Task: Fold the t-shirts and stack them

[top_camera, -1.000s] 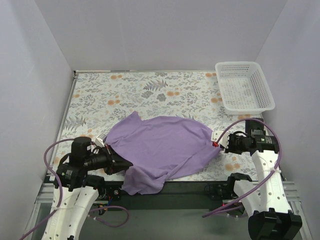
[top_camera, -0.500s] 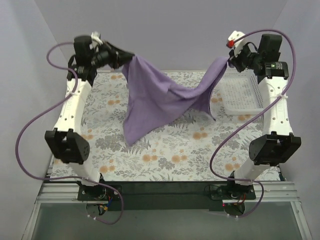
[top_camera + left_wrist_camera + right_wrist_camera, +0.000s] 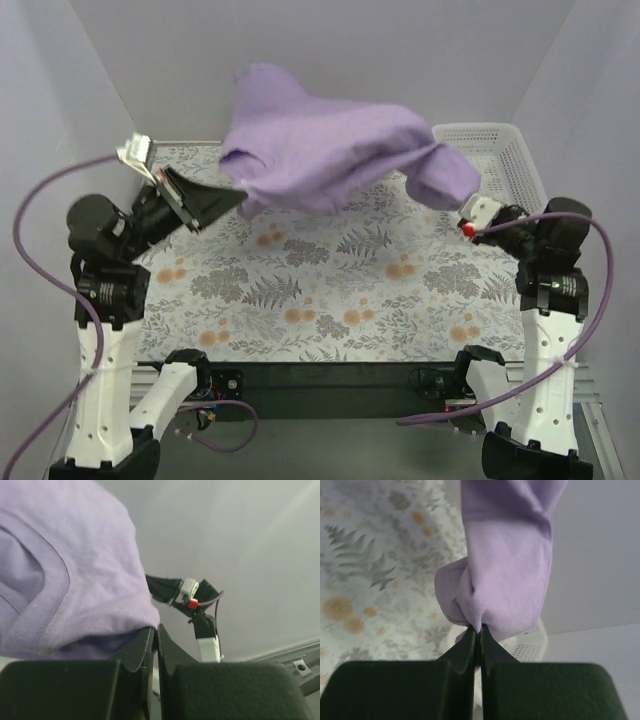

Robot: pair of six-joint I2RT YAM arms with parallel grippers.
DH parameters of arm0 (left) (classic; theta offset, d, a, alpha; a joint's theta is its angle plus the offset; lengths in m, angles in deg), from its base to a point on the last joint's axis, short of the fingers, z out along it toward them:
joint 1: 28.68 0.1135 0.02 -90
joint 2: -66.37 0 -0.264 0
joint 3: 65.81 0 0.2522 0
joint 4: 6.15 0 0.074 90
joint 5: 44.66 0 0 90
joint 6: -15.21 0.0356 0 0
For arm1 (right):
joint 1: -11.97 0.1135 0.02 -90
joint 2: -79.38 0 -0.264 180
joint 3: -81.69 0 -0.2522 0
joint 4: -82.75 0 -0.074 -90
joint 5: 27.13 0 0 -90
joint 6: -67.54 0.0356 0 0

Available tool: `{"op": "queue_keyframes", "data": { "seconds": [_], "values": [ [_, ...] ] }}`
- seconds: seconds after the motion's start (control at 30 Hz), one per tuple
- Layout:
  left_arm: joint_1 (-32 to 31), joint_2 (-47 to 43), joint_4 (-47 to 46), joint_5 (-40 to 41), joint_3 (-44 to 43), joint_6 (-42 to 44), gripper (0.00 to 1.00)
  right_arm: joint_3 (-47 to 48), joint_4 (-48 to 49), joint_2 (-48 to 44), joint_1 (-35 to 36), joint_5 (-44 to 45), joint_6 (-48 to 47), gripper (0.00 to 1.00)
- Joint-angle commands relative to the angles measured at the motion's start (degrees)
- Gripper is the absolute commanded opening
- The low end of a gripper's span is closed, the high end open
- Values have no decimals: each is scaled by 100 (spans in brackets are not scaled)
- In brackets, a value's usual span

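My left claw (image 3: 233,196) and right claw (image 3: 463,209) are each clamped on the shirt (image 3: 340,150), which hangs bunched in mid-air, upper middle of the frame, off the table (image 3: 330,290). Nothing looks folded yet; folding and stacking remain.

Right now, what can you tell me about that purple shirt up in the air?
The t-shirt is plain lavender, soft knit cotton by the look, with a stitched band showing in the left wrist view. It hangs bunched and unfolded in the air above the floral table, touching only two things: the left gripper pinches one end, the right gripper the other.
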Motion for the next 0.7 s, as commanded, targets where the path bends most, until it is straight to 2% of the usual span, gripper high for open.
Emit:
{"op": "queue_keyframes", "data": {
  "seconds": [0.0,0.03,0.07,0.17,0.27,0.43,0.57,0.63,0.67],
  "values": [
    [-111,-613,1359,-102,2111,296,0,-1518,-1113,-285,-15,-179,-2022,1],
    [-154,-1085,1936,-76,2838,462,0,-1767,-1585,-460,-15,-126,-2626,1],
    [-155,-1316,2220,-76,3228,516,0,-1969,-1790,-540,-15,-82,-2632,1],
    [-155,-2160,3255,-313,4273,578,0,-2638,-2519,-752,-15,155,-3667,1],
    [-155,-2794,4109,-410,4751,648,0,-2955,-2907,-787,-7,392,-4108,1],
    [-164,-3147,5131,-243,4849,990,0,-2886,-3742,-550,-7,507,-4680,1],
    [-164,-2753,5597,248,3964,1473,0,-2701,-4147,-585,-15,359,-4786,1],
    [-172,-2576,5633,328,3865,1632,0,-2631,-4174,-576,-15,226,-4733,1],
    [-164,-2506,5598,207,4030,1720,4,-2509,-4191,-472,-15,200,-4672,15]
  ]
}}
